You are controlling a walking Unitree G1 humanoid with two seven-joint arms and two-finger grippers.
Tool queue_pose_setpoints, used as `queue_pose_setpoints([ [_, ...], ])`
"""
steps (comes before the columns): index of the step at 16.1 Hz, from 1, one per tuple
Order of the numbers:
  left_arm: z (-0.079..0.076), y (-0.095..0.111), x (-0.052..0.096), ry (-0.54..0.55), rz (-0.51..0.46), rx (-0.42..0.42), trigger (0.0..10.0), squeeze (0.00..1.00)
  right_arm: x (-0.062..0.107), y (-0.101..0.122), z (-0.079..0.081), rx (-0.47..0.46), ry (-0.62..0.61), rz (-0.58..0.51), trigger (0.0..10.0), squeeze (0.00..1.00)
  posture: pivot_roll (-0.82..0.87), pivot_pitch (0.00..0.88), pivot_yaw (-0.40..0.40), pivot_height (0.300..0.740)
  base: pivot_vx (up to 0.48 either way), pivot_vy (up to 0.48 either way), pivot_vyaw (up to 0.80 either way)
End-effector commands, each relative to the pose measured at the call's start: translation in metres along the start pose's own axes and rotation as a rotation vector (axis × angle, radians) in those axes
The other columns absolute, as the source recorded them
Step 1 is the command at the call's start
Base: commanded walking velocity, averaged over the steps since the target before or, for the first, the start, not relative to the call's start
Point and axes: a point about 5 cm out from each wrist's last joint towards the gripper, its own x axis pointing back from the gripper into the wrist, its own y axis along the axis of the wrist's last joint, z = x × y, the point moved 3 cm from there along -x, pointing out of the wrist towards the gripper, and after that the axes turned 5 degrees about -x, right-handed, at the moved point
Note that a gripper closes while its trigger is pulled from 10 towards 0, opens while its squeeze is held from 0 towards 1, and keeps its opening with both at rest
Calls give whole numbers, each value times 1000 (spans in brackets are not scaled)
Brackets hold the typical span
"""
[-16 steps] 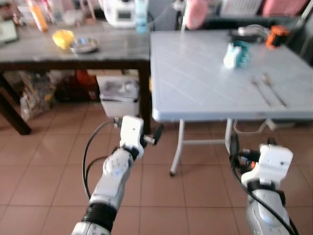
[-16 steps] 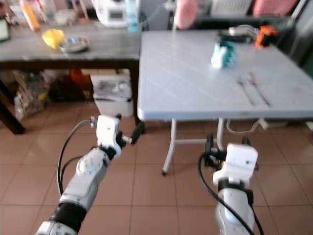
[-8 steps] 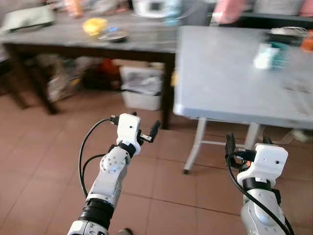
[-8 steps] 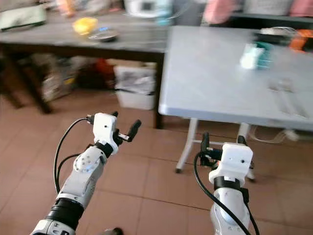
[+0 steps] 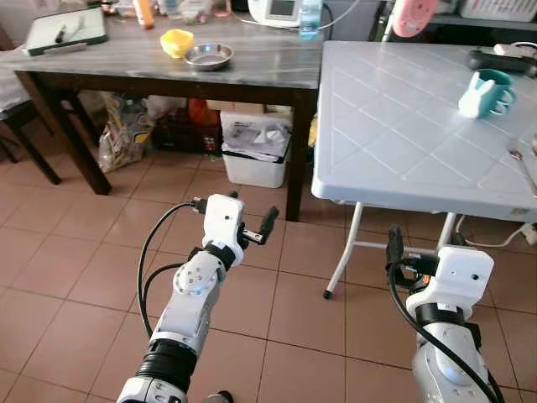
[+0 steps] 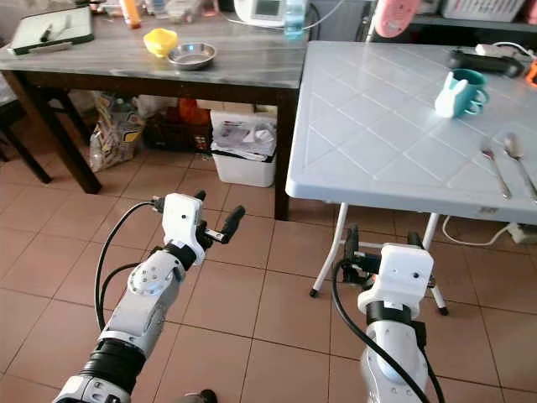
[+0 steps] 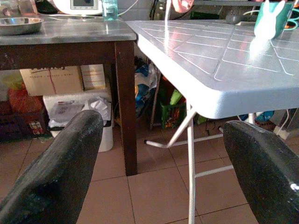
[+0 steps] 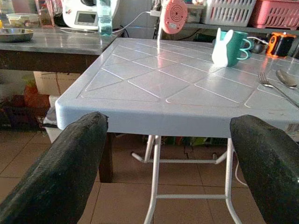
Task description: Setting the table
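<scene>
A white plastic folding table (image 5: 403,143) stands ahead on my right. On it sit a teal mug with a white rabbit figure (image 6: 461,91) and, near its right edge, a fork (image 6: 495,166) and a spoon (image 6: 518,159) side by side. A yellow bowl (image 5: 177,42) and a steel bowl (image 5: 209,56) rest on the dark wooden table (image 5: 126,63) to the left. My left gripper (image 5: 252,210) and my right gripper (image 5: 425,243) are held at about table height, short of the white table's near edge. Both are open and empty.
Under the dark table are a white bin (image 5: 256,151) and bags (image 5: 126,134). A pale board with a dark rim (image 5: 65,28) lies at its left end, with appliances and a bottle (image 5: 309,17) at the back. Brown floor tiles (image 5: 75,252) stretch in front.
The whole picture has shifted and sharpened, so the camera has turned. Both arms keep the same pose with fingers spread.
</scene>
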Motion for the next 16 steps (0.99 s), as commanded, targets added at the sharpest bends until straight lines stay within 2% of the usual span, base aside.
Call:
queue_pose_setpoints([
  [1,0,3,-2,-4,-5,-9,10000,0,0,0,0,6,-3,-3,10000,0,28,109,21,740,0,-337,0],
  [4,0,3,-2,-5,-4,-8,10000,0,0,0,2,7,1,-3,10000,0,29,113,25,740,0,-341,0],
  [8,-1,2,-2,-11,1,-7,10000,0,0,-1,3,6,0,-1,10000,0,28,114,28,740,0,0,0],
  [16,0,4,-5,-16,-1,-11,10000,0,0,-1,4,0,-10,-7,10000,0,33,116,43,740,0,-480,0],
])
